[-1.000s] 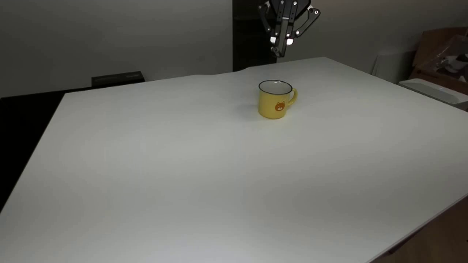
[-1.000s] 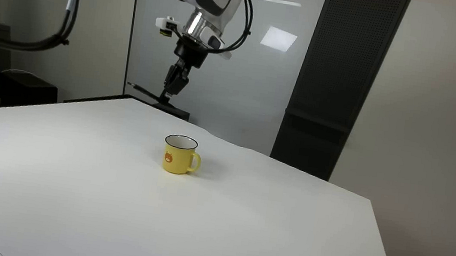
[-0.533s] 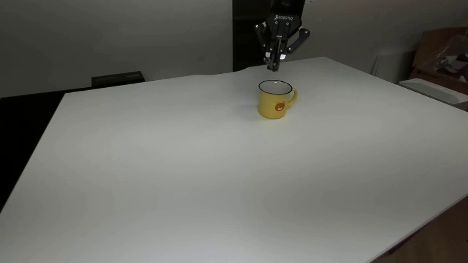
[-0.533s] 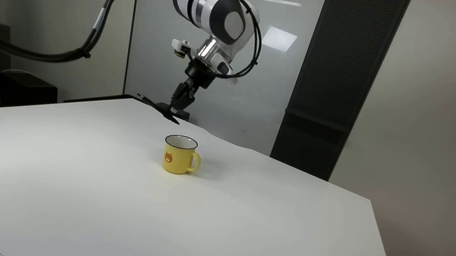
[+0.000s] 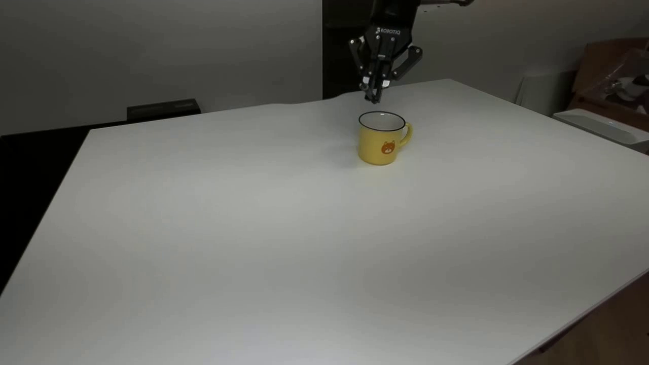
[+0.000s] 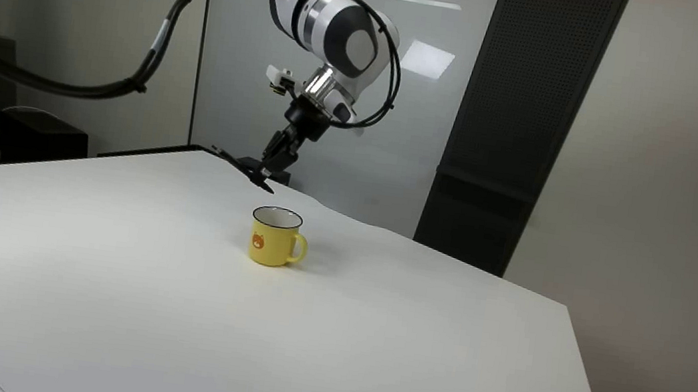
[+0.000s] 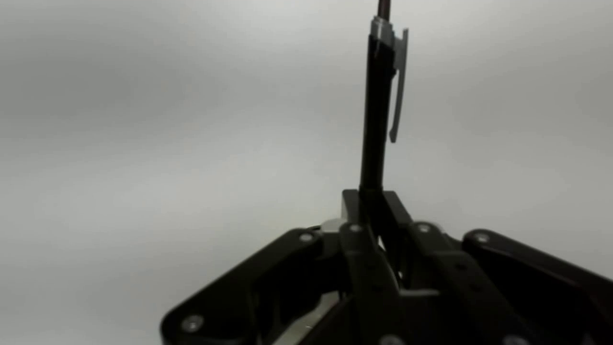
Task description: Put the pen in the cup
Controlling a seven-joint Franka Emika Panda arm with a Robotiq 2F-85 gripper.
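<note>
The black pen [image 6: 229, 158] is held in my gripper [image 6: 263, 172], slanting down toward the right in an exterior view. In the wrist view the pen [image 7: 376, 115] stands out from between the fingertips of the gripper [image 7: 371, 203], its clip end away from me. The jaws are shut on the pen. The yellow cup [image 5: 372, 147] stands upright on the table and also shows in an exterior view [image 6: 268, 246]. The gripper [image 5: 376, 85] is above and behind the cup, apart from it. In the wrist view the cup is mostly hidden behind the gripper.
The white table [image 5: 228, 228] has its wavy far edge behind the cup. A black box [image 5: 163, 109] lies behind the far edge. A white tray [image 5: 603, 124] and a cardboard box stand beyond the right side. A dark cable [image 6: 159, 49] hangs from the arm.
The gripper with the pen has come down and closer to the cup, mostly in the first half second and only slightly since. The cup has not moved.
</note>
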